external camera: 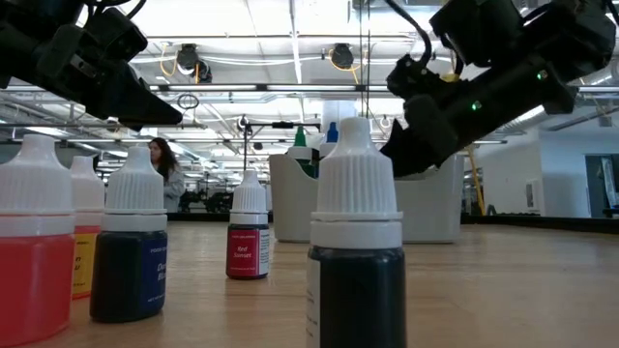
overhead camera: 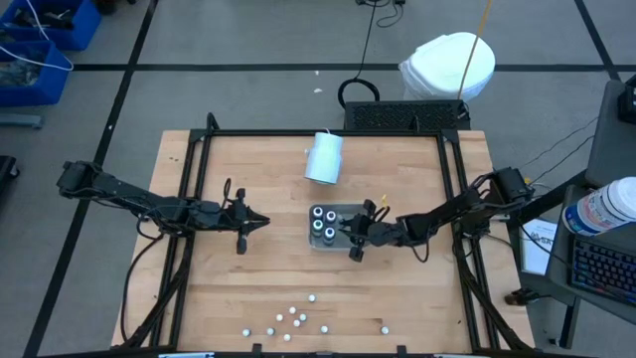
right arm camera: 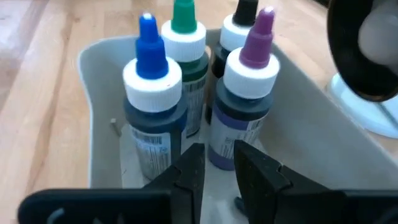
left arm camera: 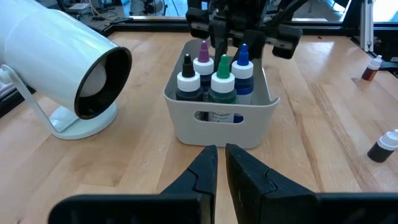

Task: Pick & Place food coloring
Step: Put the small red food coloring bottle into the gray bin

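Closest to the low camera, loose bottles [external camera: 355,242] are standing upright on the table [external camera: 503,290], well apart from the tray [external camera: 426,208].

High view: I'm hovering the right gripper [overhead camera: 350,232] over the tray; the left gripper [overhead camera: 260,221] is waiting beside it. More bottles [overhead camera: 295,320] are sitting near the front edge.

Left wrist: fingers [left arm camera: 202,171] nearly touching, holding nothing, pointing at the tray [left arm camera: 219,121].

Right wrist: fingers [right arm camera: 189,165] narrow, empty, over four bottles [right arm camera: 152,93] in the tray [right arm camera: 99,124].

Bottles are probably light, stiff, slick plastic, tippy; I'd be gripping around the ribbed cap.
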Controlling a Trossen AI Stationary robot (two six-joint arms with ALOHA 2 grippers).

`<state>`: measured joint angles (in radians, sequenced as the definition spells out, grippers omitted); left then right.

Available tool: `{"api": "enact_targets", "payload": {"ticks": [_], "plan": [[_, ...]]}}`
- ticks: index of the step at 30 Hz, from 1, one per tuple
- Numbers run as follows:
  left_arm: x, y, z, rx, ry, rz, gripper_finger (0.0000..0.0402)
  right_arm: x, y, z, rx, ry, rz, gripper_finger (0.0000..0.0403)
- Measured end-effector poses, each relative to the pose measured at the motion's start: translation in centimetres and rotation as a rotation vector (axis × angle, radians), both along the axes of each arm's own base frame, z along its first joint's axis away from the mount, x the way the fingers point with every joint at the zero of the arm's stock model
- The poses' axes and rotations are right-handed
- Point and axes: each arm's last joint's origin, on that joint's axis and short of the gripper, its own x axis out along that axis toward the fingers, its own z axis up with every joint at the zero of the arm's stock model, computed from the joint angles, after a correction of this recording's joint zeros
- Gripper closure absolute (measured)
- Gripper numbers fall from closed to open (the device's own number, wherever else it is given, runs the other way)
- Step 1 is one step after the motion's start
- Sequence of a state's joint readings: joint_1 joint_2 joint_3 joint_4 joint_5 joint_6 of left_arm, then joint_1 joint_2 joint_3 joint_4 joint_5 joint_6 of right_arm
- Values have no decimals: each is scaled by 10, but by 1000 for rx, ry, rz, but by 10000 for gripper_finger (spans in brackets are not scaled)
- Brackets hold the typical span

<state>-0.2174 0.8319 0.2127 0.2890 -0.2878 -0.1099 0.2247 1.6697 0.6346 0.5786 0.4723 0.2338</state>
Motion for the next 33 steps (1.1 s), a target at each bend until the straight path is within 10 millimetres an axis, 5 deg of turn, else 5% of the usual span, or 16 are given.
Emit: {"api": "enact_targets", "payload": {"ticks": [7, 14, 17, 26, 33], "plan": [[0, 0, 0, 0, 1, 0, 360, -23, 15, 60, -16, -120, 121, 330], [0, 0, 0, -18, -2, 5, 360, -77, 49, 114, -59, -230, 396, 341], [0, 0, 0, -31, -5, 10, 360, -99, 57, 108, -69, -268, 452, 355], [1, 0, 2, -21, -25, 6, 360, -134, 57, 50, -11, -269, 437, 400], [1, 0, 2, -30, -23, 10, 360, -122, 103, 78, -24, -68, 510, 402]]}}
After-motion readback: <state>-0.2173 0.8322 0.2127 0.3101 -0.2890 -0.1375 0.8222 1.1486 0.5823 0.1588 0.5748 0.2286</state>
